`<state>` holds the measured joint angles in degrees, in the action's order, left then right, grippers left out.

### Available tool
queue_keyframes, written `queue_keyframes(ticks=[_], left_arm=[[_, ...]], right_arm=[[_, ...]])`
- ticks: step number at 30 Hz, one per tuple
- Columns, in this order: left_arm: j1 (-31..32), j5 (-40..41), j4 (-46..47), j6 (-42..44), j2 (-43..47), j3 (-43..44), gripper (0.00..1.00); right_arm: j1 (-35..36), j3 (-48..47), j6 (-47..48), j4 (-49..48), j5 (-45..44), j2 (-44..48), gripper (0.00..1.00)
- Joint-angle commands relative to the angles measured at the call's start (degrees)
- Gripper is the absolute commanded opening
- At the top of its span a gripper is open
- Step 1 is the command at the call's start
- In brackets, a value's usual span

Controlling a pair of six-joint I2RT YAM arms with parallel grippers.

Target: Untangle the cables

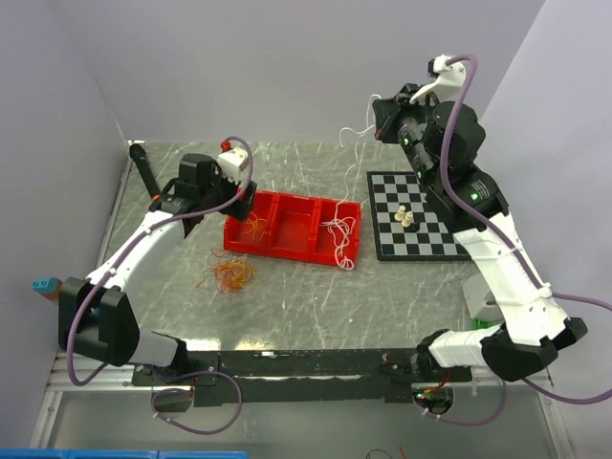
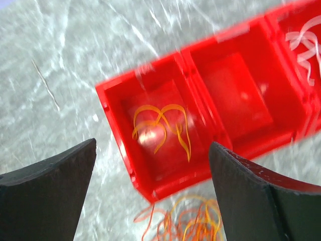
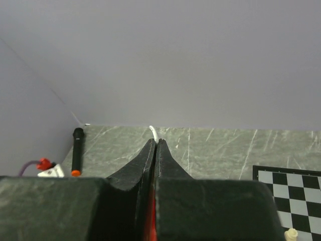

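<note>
Orange-yellow cable tangle: loose on table, just in front of red tray. Yellow strand: in tray's left compartment. White strands: in right compartment, spilling over front wall. Sorted by colour, apparently. Left gripper: fingers spread wide, nothing held, above left compartment. Right gripper: clenched on white strand, high near back wall, probably to draw it free. Strand's lower end too thin to trace. Chessboard: right of tray.
</note>
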<state>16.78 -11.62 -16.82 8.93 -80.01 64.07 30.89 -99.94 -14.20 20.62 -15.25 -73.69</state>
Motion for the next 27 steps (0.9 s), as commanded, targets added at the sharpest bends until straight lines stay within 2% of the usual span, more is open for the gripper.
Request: queue_keyframes(ticks=[1,12,18,24,27], left_arm=[[-1.13,-6.22,-3.21,6.96,4.42,-4.12,0.98],[-5.35,-12.47,-10.95,22.44,6.88,-12.48,0.97],[-5.35,-11.24,-10.60,23.59,6.97,-15.11,0.99],[-5.35,-11.59,-10.17,23.50,5.30,-16.78,0.92],[-5.35,-11.67,-9.46,23.06,4.25,-17.31,0.89]], right_arm=[[-1.54,-1.39,-1.36,-1.46,1.71,-1.28,0.00],[-2.95,-8.77,0.92,-1.02,2.15,-7.51,0.00],[-3.03,-16.51,3.38,1.35,2.24,-11.56,0.00],[-3.38,-21.87,4.70,2.23,2.23,-13.93,0.00],[-3.39,-20.57,4.44,1.97,2.50,-13.50,0.00]])
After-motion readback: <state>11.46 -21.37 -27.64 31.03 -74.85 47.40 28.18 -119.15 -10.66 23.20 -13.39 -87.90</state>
